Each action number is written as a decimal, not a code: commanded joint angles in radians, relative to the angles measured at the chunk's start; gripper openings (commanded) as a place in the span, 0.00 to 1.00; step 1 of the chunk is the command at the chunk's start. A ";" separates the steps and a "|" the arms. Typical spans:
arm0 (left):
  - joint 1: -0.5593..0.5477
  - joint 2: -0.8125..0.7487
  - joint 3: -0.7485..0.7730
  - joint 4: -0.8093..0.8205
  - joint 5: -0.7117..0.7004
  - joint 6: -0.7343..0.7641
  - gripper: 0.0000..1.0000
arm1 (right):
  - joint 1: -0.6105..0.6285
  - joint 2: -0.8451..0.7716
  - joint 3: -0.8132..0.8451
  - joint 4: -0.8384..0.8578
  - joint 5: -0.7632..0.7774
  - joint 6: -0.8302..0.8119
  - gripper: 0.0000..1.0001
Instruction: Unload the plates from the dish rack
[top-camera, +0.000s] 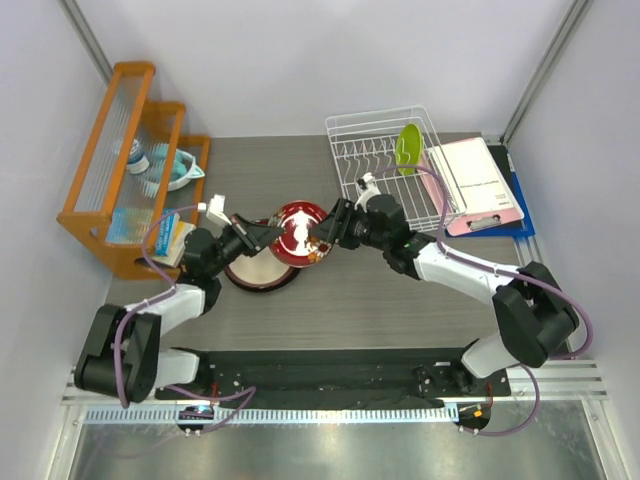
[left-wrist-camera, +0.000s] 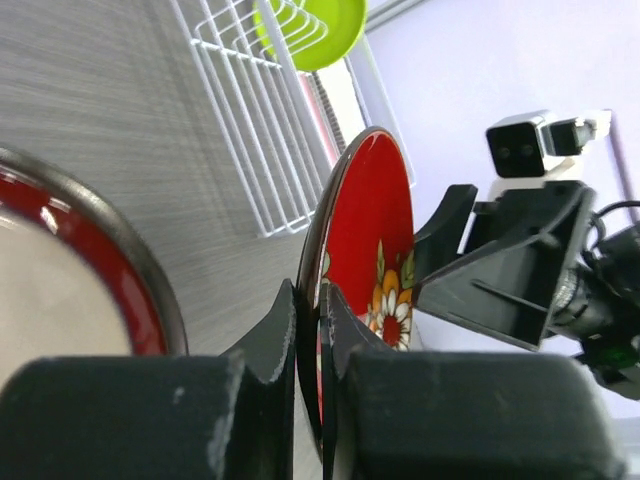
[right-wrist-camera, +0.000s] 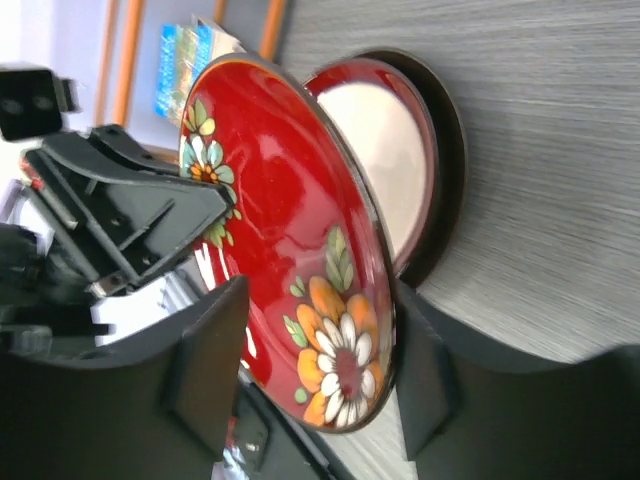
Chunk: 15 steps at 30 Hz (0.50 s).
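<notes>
The dark red plate with flower marks (top-camera: 300, 230) is held tilted above the table between both grippers. My left gripper (top-camera: 262, 233) is shut on its left rim, as the left wrist view shows (left-wrist-camera: 320, 320), with the plate (left-wrist-camera: 375, 225) between the pads. My right gripper (top-camera: 326, 232) is open, its fingers spread either side of the plate's (right-wrist-camera: 290, 230) other rim (right-wrist-camera: 320, 370). The dark-red-rimmed cream plate (top-camera: 258, 268) lies stacked on the grey-rimmed one just below. The lime green plate (top-camera: 407, 147) stands in the white dish rack (top-camera: 375, 170).
An orange wooden shelf (top-camera: 128, 170) with small items stands at the left. A pink clipboard (top-camera: 478, 185) on a blue pad lies right of the rack. Pale walls close in on both sides.
</notes>
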 joint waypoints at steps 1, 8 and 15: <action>-0.004 -0.169 0.005 -0.227 -0.170 0.165 0.00 | 0.020 -0.095 0.074 -0.042 0.100 -0.121 0.64; 0.006 -0.414 0.037 -0.568 -0.403 0.305 0.00 | 0.012 -0.207 0.068 -0.159 0.234 -0.198 0.69; 0.030 -0.465 0.014 -0.655 -0.495 0.363 0.00 | 0.009 -0.250 0.063 -0.193 0.282 -0.227 0.70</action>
